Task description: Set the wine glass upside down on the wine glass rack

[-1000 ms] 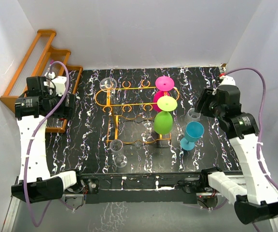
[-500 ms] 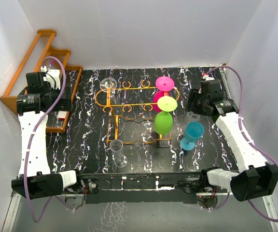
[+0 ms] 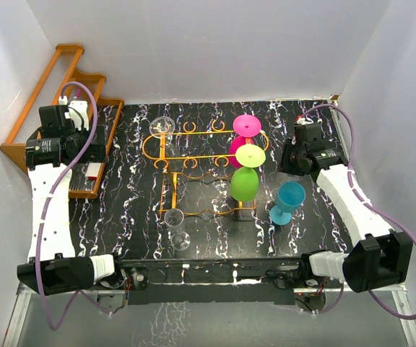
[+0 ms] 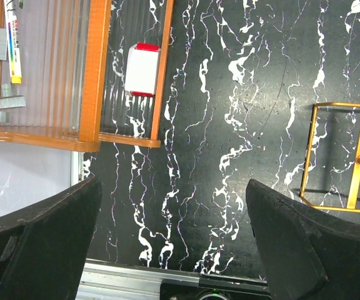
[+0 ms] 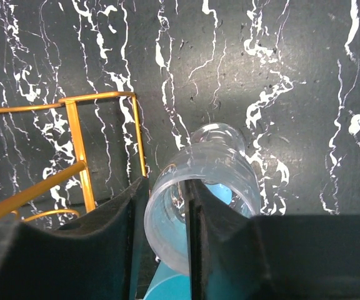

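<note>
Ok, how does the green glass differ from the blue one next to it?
The green glass hangs upside down in the wine glass rack, foot up; the blue glass stands upright, foot down. The green glass is carried by the rack, while the blue glass sits on the table just right of it. Both are opaque, coloured stemmed glasses.

The black, white-veined tabletop (image 3: 132, 184) has a stepped brown wooden shelf (image 3: 69, 49) at its far left. On the shelf's lowest step lies a small white box with red ends (image 4: 142, 70), and on a higher step a white marker (image 4: 13, 40). A blue goblet (image 3: 289, 201) stands upright right of centre, and a clear goblet (image 3: 176, 228) stands upright near the front edge. A green goblet (image 3: 243, 183) and a pink goblet (image 3: 248, 124) are inverted, feet up.
</note>
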You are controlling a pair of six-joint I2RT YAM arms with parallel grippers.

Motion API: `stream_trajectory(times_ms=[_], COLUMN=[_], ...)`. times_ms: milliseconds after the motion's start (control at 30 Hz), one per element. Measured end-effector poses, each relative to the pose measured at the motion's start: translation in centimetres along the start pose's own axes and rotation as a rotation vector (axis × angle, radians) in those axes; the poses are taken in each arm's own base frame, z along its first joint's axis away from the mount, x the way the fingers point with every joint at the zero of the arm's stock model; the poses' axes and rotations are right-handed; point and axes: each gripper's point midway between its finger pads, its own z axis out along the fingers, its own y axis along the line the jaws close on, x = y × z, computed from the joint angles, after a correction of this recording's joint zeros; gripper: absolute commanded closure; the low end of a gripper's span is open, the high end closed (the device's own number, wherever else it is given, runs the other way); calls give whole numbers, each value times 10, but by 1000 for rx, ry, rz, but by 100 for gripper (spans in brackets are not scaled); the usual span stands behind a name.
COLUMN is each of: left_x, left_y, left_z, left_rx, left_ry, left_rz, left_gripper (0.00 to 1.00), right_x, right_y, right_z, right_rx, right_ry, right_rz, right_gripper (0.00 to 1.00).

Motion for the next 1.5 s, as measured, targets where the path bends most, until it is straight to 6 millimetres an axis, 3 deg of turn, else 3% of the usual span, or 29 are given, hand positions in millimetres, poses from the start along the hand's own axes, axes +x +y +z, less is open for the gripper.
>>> stream_trajectory(times_ms=[67,333,467,633,800,900,1067,1233,1300,1400,1500], left_x=[0,-5,-19,-50,-86,-106,-153,-190,-209,-230,-257], left_y=[0,-1,-2,-8,-16,-31,-69,-107,-120,-134,-161], left_z=[0,-2,-8,-25,-55,-73,-93,-118,-135,-154,-176], left_rx=[1,10,25,81,141,231,489,784,925,1089,1236], left_ry=[0,-10,-43,-125,-259,-327,-429,-527,-595,-665,-702], left_rz=[0,8,15,24,26,10,-33,-123,-205,-291,-298], left_gripper=[5,6,5,4,4,4,4,4,4,7,8], right_x=[-1,-16,-45,-103,-158,-188,-236,-273,-289,-293,-282], right_y=[1,-14,-20,-19,-11,-3,25,66,91,125,147], right_z=[2,-2,-20,-67,-133,-171,-229,-275,-295,-312,-315], right_rx=[-2,92,151,185,161,108,-58,-277,-410,-631,-836], right_ry=[-4,-63,-149,-348,-585,-746,-995,-1149,-1204,-1250,-1277], right_rz=[0,-1,9,44,89,102,121,95,64,29,38], right_gripper=[91,92,92,92,92,92,92,92,92,92,92])
